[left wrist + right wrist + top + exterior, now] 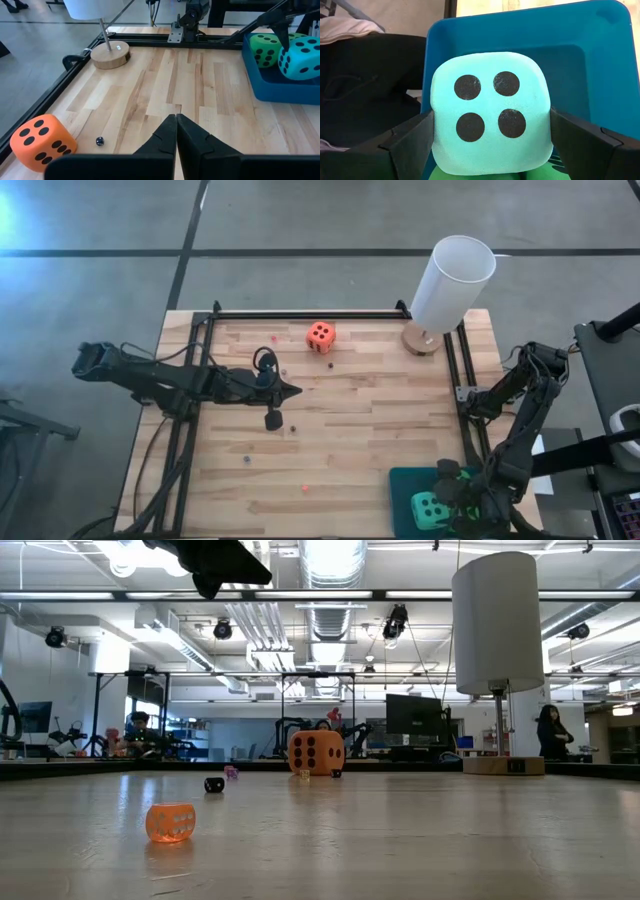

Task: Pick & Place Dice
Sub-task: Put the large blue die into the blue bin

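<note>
While the left gripper [293,391] hovers mid-table with fingers pressed together, empty, the orange-red foam die [320,336] sits far of it: light, squashy, best squeezed across opposite flat faces. At the near right, the right gripper [490,131] spreads wide around the turquoise foam die [491,112], apparently touching its sides, over the blue plastic tray [580,60].

Open lab hall, exposed ceiling ducts [330,580], monitors [415,715], tripods [100,710]
</note>
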Motion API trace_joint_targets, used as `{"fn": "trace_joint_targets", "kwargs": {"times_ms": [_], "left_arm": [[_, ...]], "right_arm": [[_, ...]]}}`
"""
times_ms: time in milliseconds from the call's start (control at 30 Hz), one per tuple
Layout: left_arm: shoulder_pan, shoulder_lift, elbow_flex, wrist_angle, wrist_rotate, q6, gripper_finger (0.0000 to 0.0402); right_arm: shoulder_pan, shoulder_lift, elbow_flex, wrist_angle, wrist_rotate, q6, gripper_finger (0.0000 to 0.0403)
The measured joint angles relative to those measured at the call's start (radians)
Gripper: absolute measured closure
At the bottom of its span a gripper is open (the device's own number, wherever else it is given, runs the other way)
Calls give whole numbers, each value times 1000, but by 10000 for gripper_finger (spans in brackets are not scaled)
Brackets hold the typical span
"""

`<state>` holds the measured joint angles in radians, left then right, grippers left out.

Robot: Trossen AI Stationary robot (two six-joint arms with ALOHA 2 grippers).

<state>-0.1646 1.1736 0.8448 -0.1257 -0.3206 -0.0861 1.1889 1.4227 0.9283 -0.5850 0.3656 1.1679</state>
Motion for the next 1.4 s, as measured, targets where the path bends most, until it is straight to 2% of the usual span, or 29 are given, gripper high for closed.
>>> {"fn": "trace_joint_targets", "kwargs": {"times_ms": [1233, 1400], "left_arm": [[0, 0, 0, 0, 0, 0, 387], [0, 0, 0, 0, 0, 0, 387]], "right_arm": [[0, 0, 0, 40, 1, 0, 48], [0, 0, -1, 36, 1, 0, 30]]}}
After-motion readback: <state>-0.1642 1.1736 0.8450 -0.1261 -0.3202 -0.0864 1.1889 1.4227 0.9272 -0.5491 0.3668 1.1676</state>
